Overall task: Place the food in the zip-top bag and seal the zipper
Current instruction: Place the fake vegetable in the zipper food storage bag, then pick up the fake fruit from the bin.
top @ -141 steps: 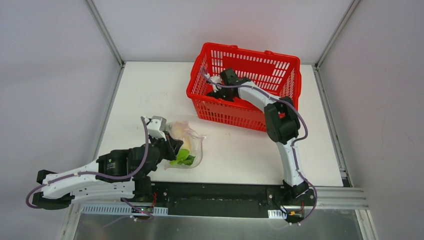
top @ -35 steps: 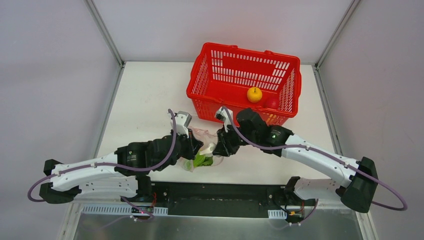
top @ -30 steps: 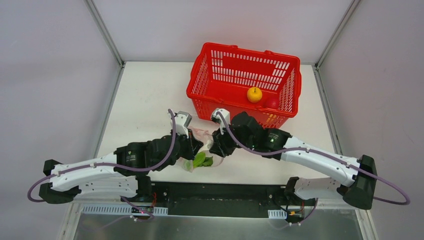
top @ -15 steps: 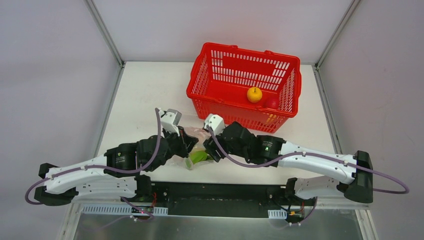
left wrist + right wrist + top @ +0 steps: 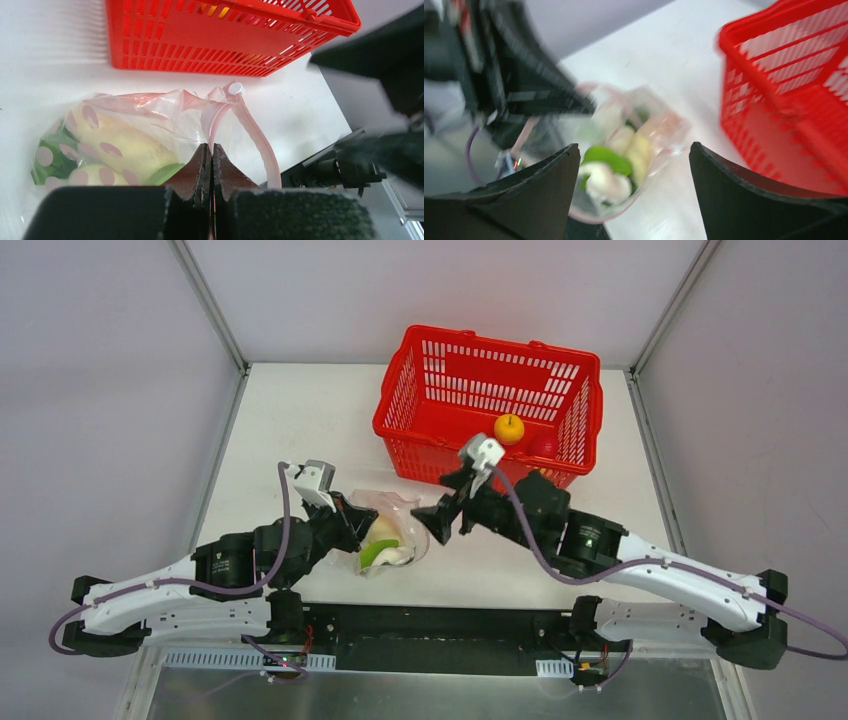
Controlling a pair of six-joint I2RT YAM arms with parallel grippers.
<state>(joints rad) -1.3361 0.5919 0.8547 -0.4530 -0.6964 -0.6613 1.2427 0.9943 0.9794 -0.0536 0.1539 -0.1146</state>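
The zip-top bag [image 5: 392, 540] sits on the table [image 5: 300, 420] between the two arms, white radish [image 5: 125, 145] and green leafy pieces [image 5: 50, 170] inside. The left gripper [image 5: 210, 150] is clamped tight on the film right by the pink zipper [image 5: 255, 142]. The right gripper [image 5: 441, 521] was at the bag's mouth half a second back. Now it's pulled off toward the red basket [image 5: 497, 368], fingers spread wide, holding nothing. A yellow fruit [image 5: 509, 428] and a red fruit [image 5: 543, 446] sit in the basket.

- The zip-top bag [image 5: 393, 530], clear and crinkled, lies near the red basket [image 5: 500, 340].
- Its zipper [image 5: 260, 145], a pinkish strip, curves open, unsealed.
- Inside the bag are a pale radish [image 5: 120, 145] and green leaves [image 5: 47, 172].
- A yellow fruit [image 5: 509, 428] and a red fruit [image 5: 543, 446] sit in the basket.
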